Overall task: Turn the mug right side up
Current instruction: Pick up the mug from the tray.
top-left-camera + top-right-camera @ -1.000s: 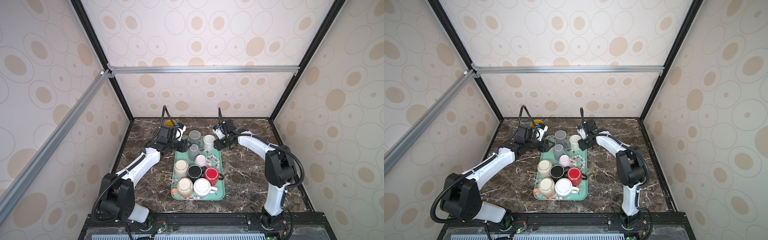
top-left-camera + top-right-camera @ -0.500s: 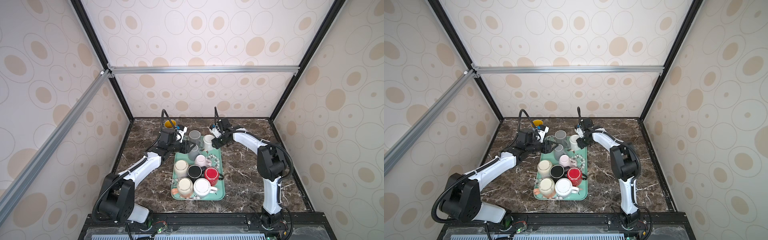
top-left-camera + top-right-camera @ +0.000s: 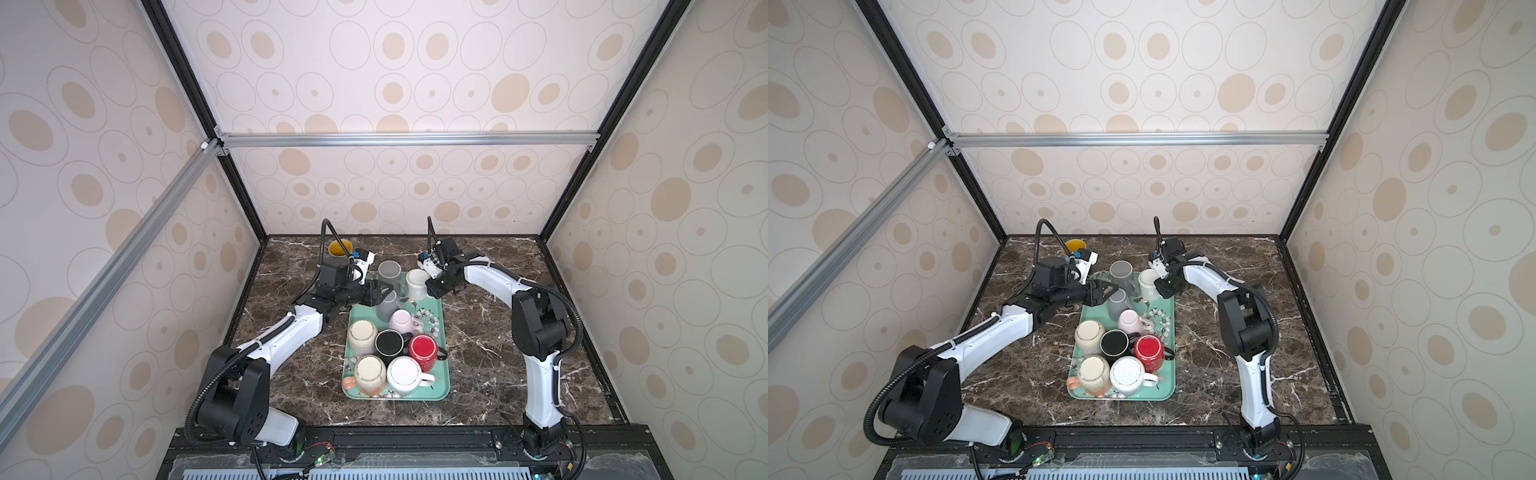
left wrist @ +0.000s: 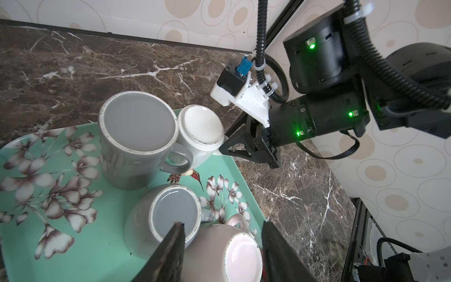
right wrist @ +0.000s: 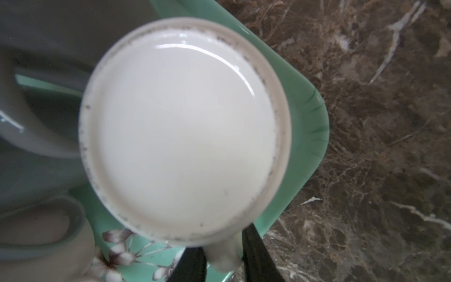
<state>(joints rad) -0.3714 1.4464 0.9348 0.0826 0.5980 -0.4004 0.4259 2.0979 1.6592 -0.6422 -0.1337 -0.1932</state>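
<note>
A white mug (image 3: pixel 417 284) (image 3: pixel 1148 284) stands bottom up in the far right corner of the green flowered tray (image 3: pixel 442 374) (image 3: pixel 1169 374). Its flat white base (image 5: pixel 183 131) fills the right wrist view. My right gripper (image 3: pixel 432 289) (image 3: pixel 1163 286) (image 5: pixel 223 256) is shut on this mug's handle, one black finger on each side. My left gripper (image 3: pixel 376 291) (image 3: pixel 1100 291) (image 4: pixel 223 225) hangs open above a small grey mug (image 4: pixel 170 214) and a pink mug (image 4: pixel 227 254), touching neither. The left wrist view also takes in the white mug (image 4: pixel 202 127).
A tall grey mug (image 3: pixel 388 270) stands against the white one. Beige (image 3: pixel 361 334), black (image 3: pixel 388 343), red (image 3: pixel 423 348) and several more mugs crowd the tray's near half. A yellow mug (image 3: pixel 337 248) sits on the marble behind the left arm. Walls close three sides.
My right gripper has moved in to the white mug's handle and closed on it. My left gripper has come forward over the tray's far left part and has stayed open.
</note>
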